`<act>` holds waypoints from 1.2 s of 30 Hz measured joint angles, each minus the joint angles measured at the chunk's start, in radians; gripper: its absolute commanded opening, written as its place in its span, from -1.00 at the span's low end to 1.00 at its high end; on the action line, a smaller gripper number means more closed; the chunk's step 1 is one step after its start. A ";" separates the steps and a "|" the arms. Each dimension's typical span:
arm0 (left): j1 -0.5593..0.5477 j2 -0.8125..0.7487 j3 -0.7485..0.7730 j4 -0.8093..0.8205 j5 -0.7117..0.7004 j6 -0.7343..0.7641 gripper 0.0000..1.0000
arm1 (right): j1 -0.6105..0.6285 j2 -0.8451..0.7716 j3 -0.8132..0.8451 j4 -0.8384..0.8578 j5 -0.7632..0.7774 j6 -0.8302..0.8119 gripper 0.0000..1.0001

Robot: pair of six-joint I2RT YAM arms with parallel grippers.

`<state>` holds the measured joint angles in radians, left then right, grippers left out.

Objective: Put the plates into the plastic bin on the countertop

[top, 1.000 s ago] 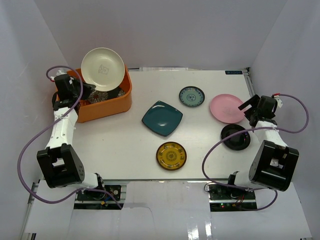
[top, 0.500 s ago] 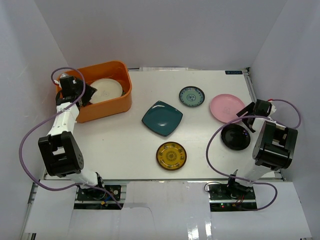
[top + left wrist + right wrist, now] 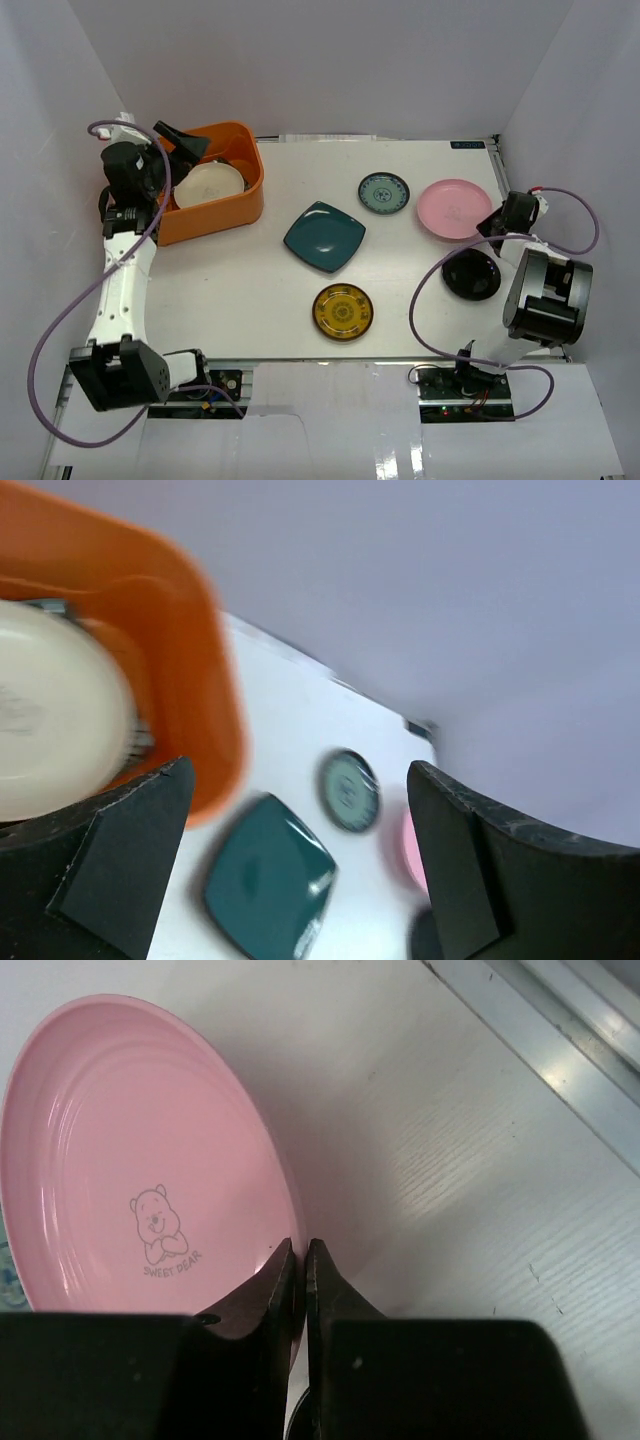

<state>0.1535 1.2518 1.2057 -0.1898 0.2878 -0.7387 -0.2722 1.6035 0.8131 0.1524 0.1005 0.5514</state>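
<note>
The orange plastic bin [image 3: 220, 215] stands at the back left of the white countertop [image 3: 250, 290]. In it lies the cream plate [image 3: 208, 185] over a dark plate [image 3: 241, 168]. My left gripper [image 3: 185, 143] hangs open above the bin's back-left corner, holding nothing. The left wrist view shows the bin [image 3: 175, 680], the cream plate [image 3: 50, 730] and the teal square plate [image 3: 268, 880] between my open left gripper [image 3: 300, 865] fingers. My right gripper [image 3: 492, 222] is shut on the near rim of the pink plate [image 3: 452, 208]. The right wrist view shows the gripper [image 3: 303, 1252] pinching the pink plate [image 3: 140, 1160].
On the counter lie the teal square plate [image 3: 324, 236], a small teal round plate [image 3: 384, 192], an amber plate [image 3: 343, 311] and a black round plate [image 3: 471, 275] just in front of my right gripper. White walls close in the sides and back.
My left gripper let the cream plate down into the bin, opened and rose. My right gripper moved to the pink plate's edge and shut on its rim.
</note>
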 measured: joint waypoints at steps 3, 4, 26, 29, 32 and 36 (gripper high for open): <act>-0.150 -0.106 -0.013 0.032 0.040 0.026 0.94 | 0.005 -0.138 -0.044 0.010 -0.023 0.002 -0.84; -0.201 -0.128 -0.027 0.041 0.058 0.032 0.93 | 0.010 -0.195 -0.058 0.014 -0.031 0.003 -0.84; -0.705 0.169 -0.184 0.071 0.159 0.104 -1.00 | 0.595 -0.665 -0.288 0.071 -0.370 0.051 0.16; -0.710 0.171 -0.200 0.062 0.121 0.117 -1.00 | 0.595 -0.668 -0.306 0.071 -0.379 0.048 0.80; -0.710 0.170 -0.201 0.054 0.087 0.125 -1.00 | 0.597 -0.674 -0.306 0.066 -0.402 0.044 0.80; -0.709 0.165 -0.179 0.002 -0.003 0.148 -1.00 | 0.598 -0.710 -0.306 0.066 -0.441 0.043 0.80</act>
<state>-0.5556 1.4166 1.0267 -0.1883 0.2848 -0.5903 0.3260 0.8936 0.5076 0.2184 -0.3408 0.5945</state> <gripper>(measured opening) 0.263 0.898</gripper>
